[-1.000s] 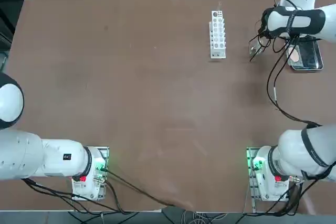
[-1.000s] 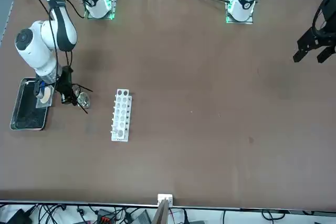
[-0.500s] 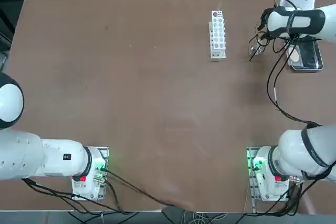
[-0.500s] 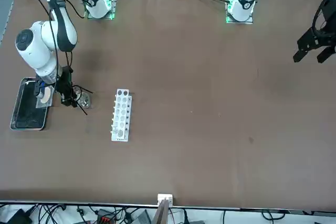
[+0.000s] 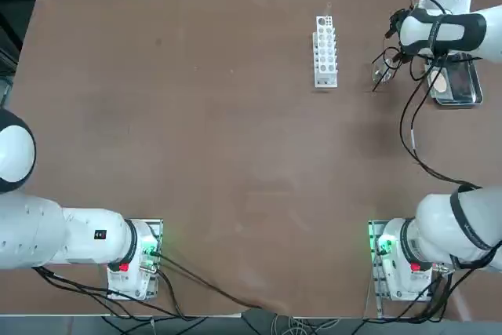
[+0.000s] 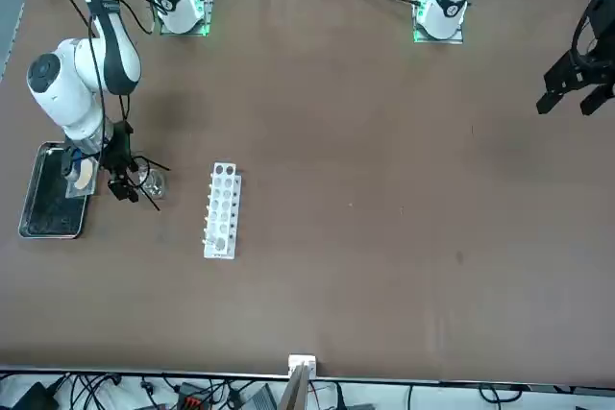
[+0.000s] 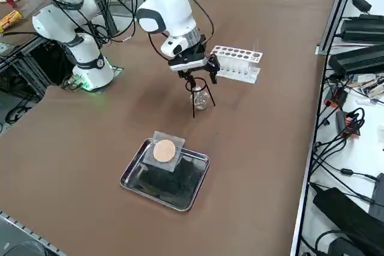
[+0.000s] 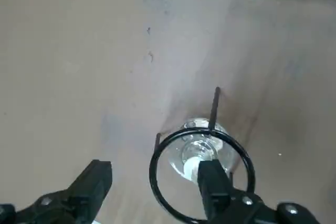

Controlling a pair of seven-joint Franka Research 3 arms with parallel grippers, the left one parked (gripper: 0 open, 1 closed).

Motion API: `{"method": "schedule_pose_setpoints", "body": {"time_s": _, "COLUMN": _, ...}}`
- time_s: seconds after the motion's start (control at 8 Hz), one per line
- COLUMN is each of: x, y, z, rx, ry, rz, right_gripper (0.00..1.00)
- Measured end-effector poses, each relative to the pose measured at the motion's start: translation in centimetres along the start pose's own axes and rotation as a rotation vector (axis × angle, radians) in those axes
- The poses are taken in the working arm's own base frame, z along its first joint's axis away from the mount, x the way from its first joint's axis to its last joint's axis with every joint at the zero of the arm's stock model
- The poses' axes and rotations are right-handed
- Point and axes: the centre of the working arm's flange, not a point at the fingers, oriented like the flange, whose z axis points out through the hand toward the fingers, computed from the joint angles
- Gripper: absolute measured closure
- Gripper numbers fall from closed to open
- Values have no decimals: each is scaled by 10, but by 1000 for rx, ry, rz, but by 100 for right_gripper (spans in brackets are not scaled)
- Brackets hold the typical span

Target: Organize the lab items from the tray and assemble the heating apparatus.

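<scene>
Beside the rack (image 5: 325,51) on the worktop (image 5: 220,139), the tripod (image 8: 202,174) stands over the burner (image 8: 197,156), its ring centred above the wick so flame can reach whatever sits on top. Just above them, the right end effector (image 8: 152,182) is spread wide, gripping nothing. Only the mesh (image 7: 164,151) remains, leaning on the tray (image 7: 135,175) rim, probably next.

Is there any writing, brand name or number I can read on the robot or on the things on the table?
None can be read.
Left arm: a small dark square mark, too small to read.
White tube rack, glass burner, black tripod, mesh and metal tray: no lettering shows.
Right gripper, jaws open above the tripod and burner: no label shows.
</scene>
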Motion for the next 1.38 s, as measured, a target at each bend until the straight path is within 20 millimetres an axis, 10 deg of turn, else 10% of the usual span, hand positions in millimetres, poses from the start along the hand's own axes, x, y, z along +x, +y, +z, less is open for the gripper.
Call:
{"method": "schedule_pose_setpoints", "body": {"time_s": 0.75, "x": 52, "y": -40, "z": -104, "rx": -200, "ry": 45, "rz": -230, "right_gripper": 0}}
{"method": "schedule_pose_setpoints", "body": {"time_s": 1.0, "x": 97, "y": -23, "z": -98, "rx": -252, "ry": 21, "rz": -497, "right_gripper": 0}}
{"method": "schedule_pose_setpoints", "body": {"time_s": 1.38, "x": 119, "y": -4, "z": -23, "rx": -487, "ry": 64, "rz": -887, "right_gripper": 0}}
